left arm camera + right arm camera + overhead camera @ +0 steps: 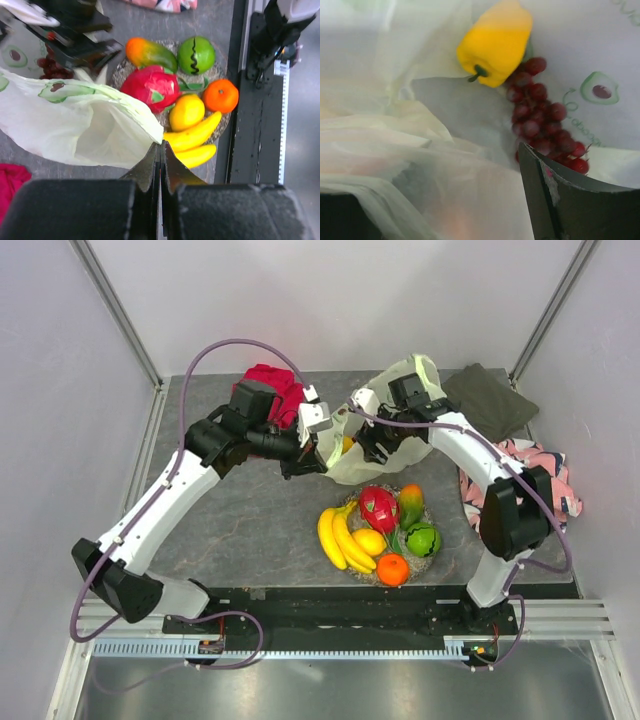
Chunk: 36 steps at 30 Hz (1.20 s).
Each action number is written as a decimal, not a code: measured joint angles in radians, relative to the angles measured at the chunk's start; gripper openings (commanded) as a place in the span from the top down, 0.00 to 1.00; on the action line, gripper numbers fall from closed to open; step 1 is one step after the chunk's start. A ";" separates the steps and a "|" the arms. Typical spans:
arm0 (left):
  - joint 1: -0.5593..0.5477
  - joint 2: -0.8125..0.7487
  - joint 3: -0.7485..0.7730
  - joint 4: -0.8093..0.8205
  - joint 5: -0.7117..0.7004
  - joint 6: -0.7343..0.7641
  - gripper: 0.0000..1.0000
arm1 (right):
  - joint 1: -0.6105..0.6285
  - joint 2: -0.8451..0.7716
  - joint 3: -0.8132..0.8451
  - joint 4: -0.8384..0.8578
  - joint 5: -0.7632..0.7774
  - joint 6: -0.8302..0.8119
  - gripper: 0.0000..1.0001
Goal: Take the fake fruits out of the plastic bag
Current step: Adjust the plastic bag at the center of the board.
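The pale plastic bag (405, 380) lies at the back of the table, its mouth facing the dish. My left gripper (160, 146) is shut on the bag's edge (90, 125) and holds it up. My right gripper (440, 170) is open inside the bag; one finger (570, 200) shows and bag film covers the other. In the bag lie dark red grapes (542, 115) and a yellow bell pepper (495, 42). On the round dish (118, 75) sit bananas (195, 135), dragon fruit (150, 85), lemon (186, 112), orange (220, 95), mango (150, 52) and green melon (196, 54).
A red cloth (272, 385) lies at the back left behind my left arm. An olive cloth (490, 400) lies at the back right, and a pink patterned cloth (540, 470) at the right edge. A black rail (330, 605) runs along the near edge.
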 measured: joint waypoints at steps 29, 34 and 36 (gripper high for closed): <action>0.220 0.677 0.905 0.444 -0.195 -0.220 0.98 | -0.168 0.275 0.612 0.195 0.014 0.266 1.00; 0.223 0.222 0.327 0.430 -0.151 -0.198 0.98 | -0.074 -0.003 0.235 0.214 -0.008 0.237 0.95; 0.225 0.043 0.097 0.399 -0.132 -0.180 0.98 | -0.016 -0.072 0.103 0.195 -0.036 0.232 0.85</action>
